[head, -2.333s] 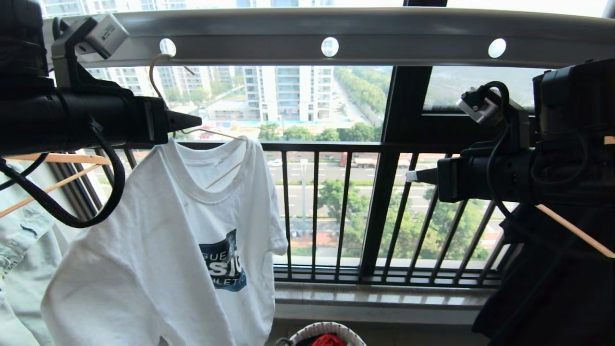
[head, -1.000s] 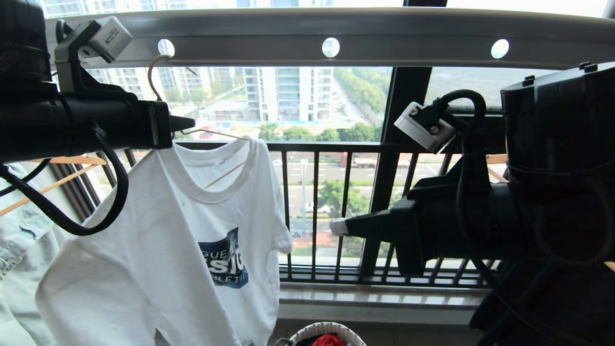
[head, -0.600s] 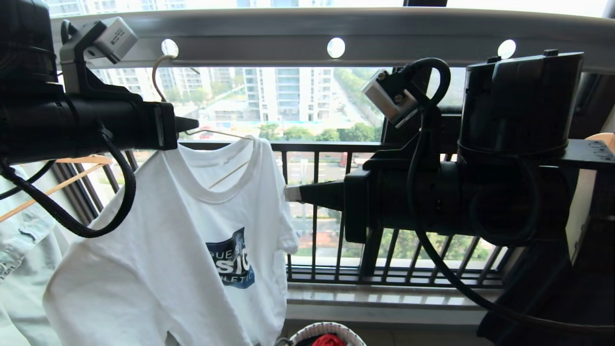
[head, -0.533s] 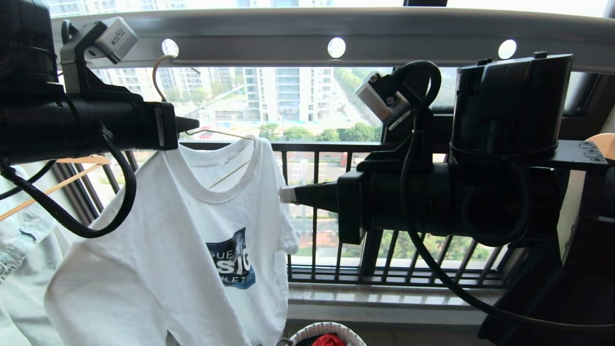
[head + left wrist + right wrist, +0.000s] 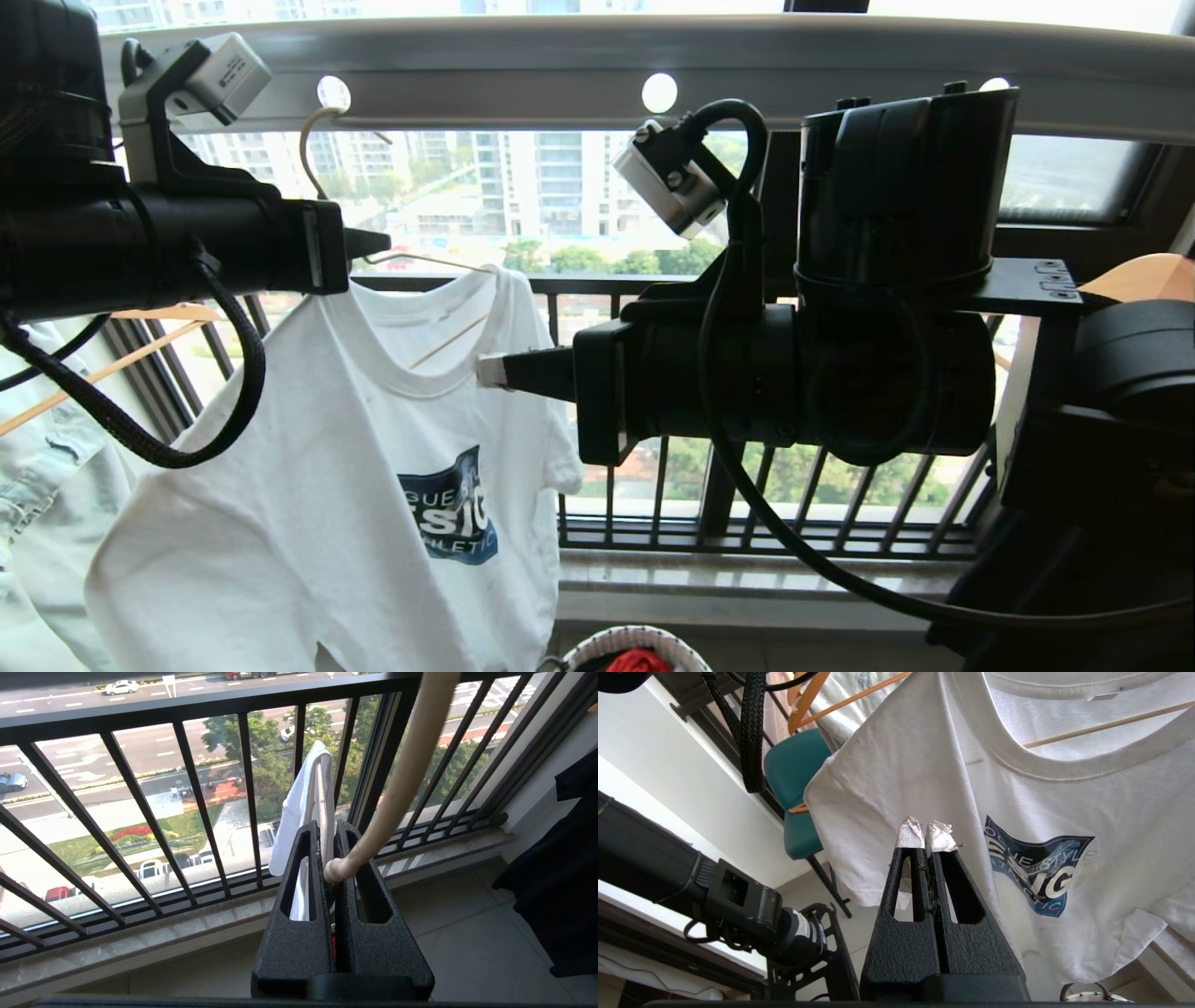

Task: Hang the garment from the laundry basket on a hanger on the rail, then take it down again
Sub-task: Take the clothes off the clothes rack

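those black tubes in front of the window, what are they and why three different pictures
They are a robot's two arms. One picture comes from a camera on its head, the others from cameras on each wrist. A white T-shirt hangs on a thin wire hanger hooked into a grey rail. The left gripper is shut on the hanger just below its hook. The right gripper, shut and empty, points at the shirt's chest. A basket sits below.
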{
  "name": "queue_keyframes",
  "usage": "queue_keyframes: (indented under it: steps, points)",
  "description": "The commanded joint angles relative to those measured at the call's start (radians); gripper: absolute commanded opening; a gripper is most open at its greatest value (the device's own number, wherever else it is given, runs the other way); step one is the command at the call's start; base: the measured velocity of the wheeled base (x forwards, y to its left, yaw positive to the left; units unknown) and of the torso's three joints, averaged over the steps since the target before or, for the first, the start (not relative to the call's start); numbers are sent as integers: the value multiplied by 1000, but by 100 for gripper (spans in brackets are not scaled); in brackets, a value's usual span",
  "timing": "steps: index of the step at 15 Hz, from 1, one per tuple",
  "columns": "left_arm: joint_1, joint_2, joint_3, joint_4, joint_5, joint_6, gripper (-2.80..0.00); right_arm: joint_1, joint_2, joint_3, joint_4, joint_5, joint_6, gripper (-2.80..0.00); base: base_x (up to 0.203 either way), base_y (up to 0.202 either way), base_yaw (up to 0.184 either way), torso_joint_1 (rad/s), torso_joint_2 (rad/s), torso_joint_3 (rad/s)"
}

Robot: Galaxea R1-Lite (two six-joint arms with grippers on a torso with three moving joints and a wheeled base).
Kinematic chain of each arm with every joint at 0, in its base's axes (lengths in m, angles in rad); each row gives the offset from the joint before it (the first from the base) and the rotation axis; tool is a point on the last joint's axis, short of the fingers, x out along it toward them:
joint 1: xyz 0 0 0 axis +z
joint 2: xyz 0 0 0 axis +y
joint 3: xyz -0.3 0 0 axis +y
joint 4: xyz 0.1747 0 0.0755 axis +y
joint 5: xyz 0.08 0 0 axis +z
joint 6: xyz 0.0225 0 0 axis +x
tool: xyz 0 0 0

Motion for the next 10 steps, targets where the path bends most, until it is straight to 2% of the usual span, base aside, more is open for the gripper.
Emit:
queue_keyframes:
  steps: [1,5,10]
  points:
    - [-1,3,10,1,-1,-2,-280,3,26,-32,-2,3,2,-280,0,0,0,0,0,0]
    - [-2,0,16,1,-1,-3,-280,34,78,-56,-31,3,-1,-280,0,0,0,0,0,0]
    - [-17,-9,28,1,-3,-27,-280,34,175,-174,-43,3,2,-280,0,0,0,0,0,0]
